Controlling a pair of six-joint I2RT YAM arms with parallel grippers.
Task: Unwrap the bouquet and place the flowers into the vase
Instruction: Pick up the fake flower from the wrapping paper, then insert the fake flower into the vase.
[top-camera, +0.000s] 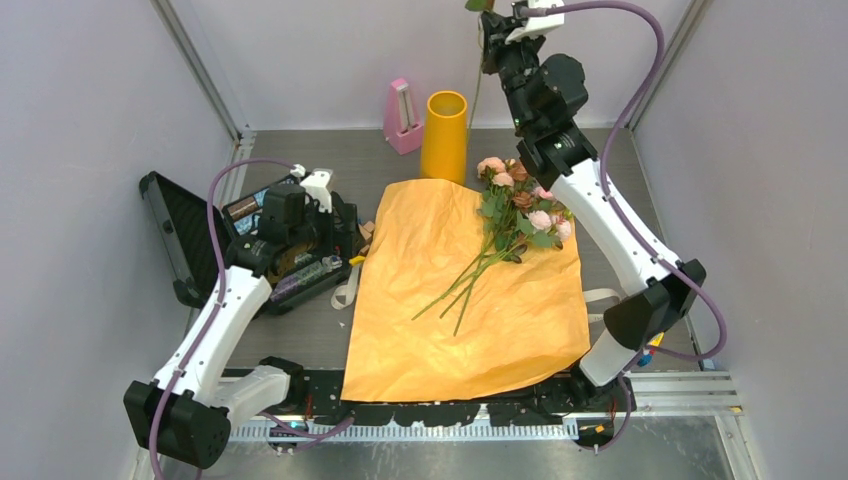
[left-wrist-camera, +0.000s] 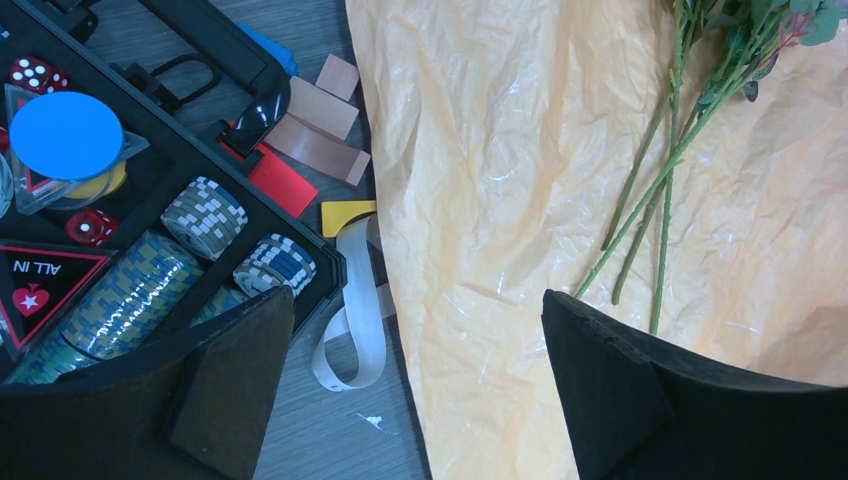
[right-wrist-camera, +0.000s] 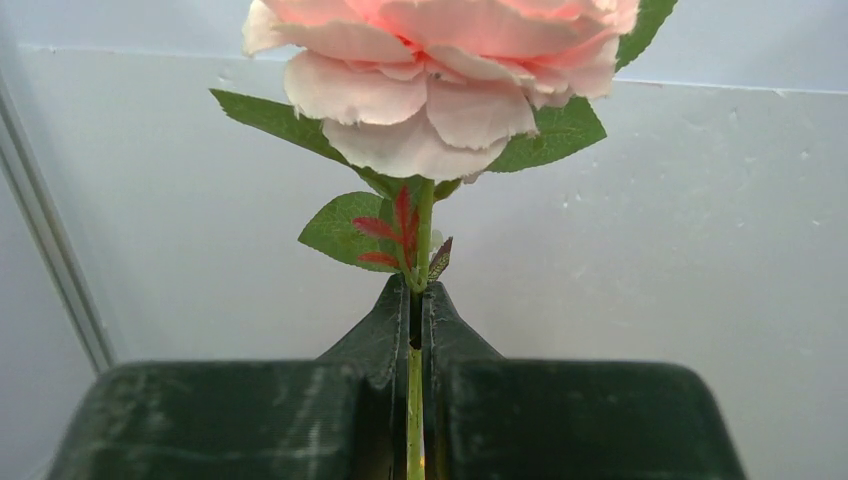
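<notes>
where the counter (top-camera: 300, 340) meets the arm bases, a crinkled orange paper (top-camera: 470, 300) lies spread flat, its near edge reaching the bases. to its left the left tool (left-wrist-camera: 410, 310) hovers with the jaws released wide and nothing between them. under it is the left edge of the paper, and a loop of beige ribbon (left-wrist-camera: 350, 335) lies on the counter just beside the corner of an open black poker chip case (top-camera: 185, 235). in the case there are rolls of striped chips (left-wrist-camera: 205, 215) and red dice (left-wrist-camera: 90, 227). further on, the flowers (top-camera: 515, 210) lie loose on the far right part of the paper, the pink heads toward the back and the thin green stems pointing near-left. behind the paper the yellow-orange vase (top-camera: 445, 135) stands upright, and a pink metronome (top-camera: 402, 115) is just beside it on the left. highest and farthest, the right tool (right-wrist-camera: 415, 300) is clenched on the green stem (right-wrist-camera: 415, 400) of one pink rose (right-wrist-camera: 440, 70), bloom upward. this stem hangs down just right of the vase mouth; if its end is inside the vase i cannot tell.
</notes>
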